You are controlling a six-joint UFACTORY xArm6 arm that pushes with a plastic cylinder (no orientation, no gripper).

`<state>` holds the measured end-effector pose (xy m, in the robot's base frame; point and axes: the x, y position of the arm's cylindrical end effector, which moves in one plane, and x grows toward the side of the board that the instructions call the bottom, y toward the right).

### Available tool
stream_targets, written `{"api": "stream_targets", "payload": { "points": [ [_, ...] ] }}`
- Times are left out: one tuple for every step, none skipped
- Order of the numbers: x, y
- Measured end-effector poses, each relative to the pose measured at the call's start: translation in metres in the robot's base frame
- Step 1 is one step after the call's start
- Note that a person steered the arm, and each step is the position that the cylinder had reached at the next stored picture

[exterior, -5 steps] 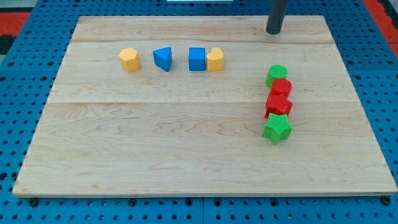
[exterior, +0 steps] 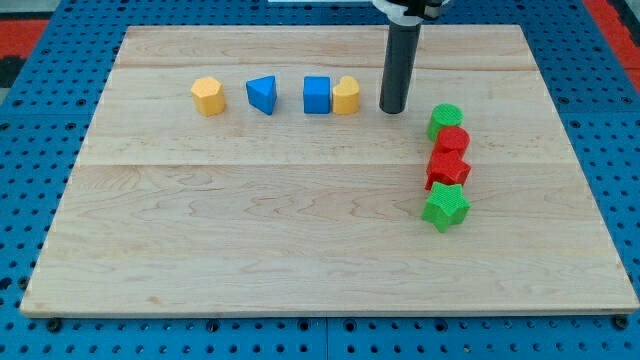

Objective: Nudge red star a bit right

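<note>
The red star lies at the view's right in a tight column of blocks. A red cylinder touches it above and a green star touches it below. A green cylinder tops the column. My tip rests on the wooden board, up and to the left of the red star, between the yellow block and the green cylinder. It touches no block.
A row near the view's top holds a yellow block, a blue triangle and a blue cube touching the other yellow block. Blue pegboard surrounds the board.
My tip has moved down and to the left, from the board's top edge to beside the yellow block. No block has moved.
</note>
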<state>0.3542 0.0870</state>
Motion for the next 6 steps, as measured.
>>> {"api": "stream_targets", "payload": {
  "points": [
    [0.023,-0.006],
    [0.044,-0.012],
    [0.049,-0.012],
    [0.087,-0.012],
    [0.091,-0.012],
    [0.093,-0.001]
  ]
}}
